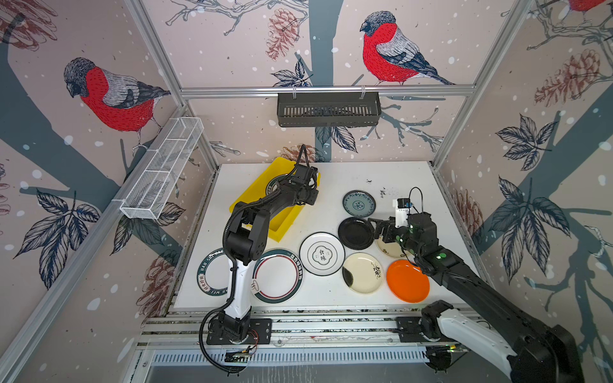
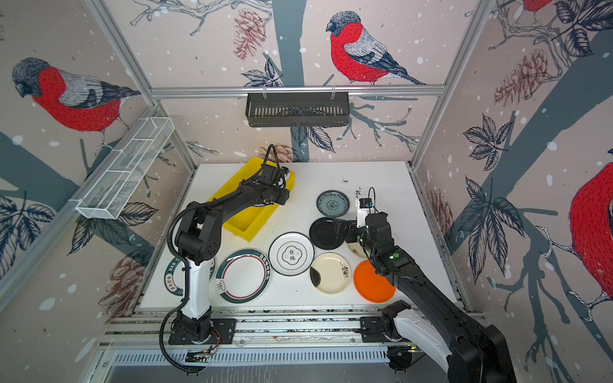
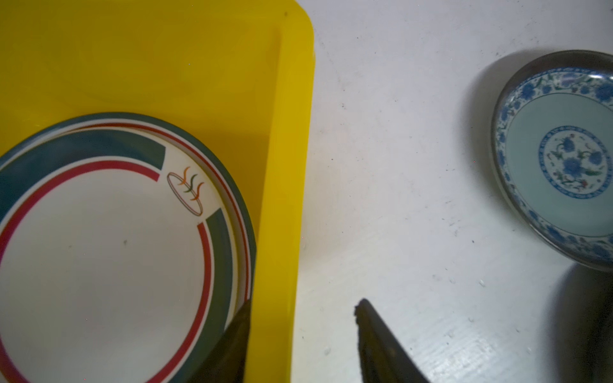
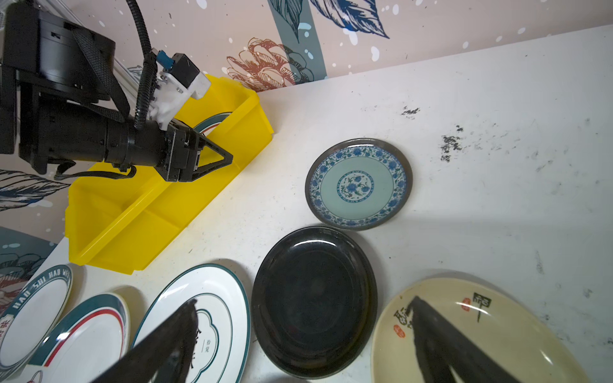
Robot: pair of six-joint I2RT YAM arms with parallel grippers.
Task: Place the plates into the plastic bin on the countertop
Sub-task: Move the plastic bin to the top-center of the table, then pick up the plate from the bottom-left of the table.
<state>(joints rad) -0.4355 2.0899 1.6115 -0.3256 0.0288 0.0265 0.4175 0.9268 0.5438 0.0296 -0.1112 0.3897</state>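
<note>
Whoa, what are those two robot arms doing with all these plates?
They are loading the yellow bin. The left gripper hangs open over the bin's edge, above a green-and-red-rimmed plate already lying inside. The right gripper is wide open just over the black plate, holding nothing. Several other plates lie on the white countertop.

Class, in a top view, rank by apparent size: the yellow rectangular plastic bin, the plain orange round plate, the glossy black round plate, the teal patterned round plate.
1. Yellow plastic bin
2. Orange plate
3. Black plate
4. Teal patterned plate: barely smaller-looking and farther back, so these last two are unsure.
</note>
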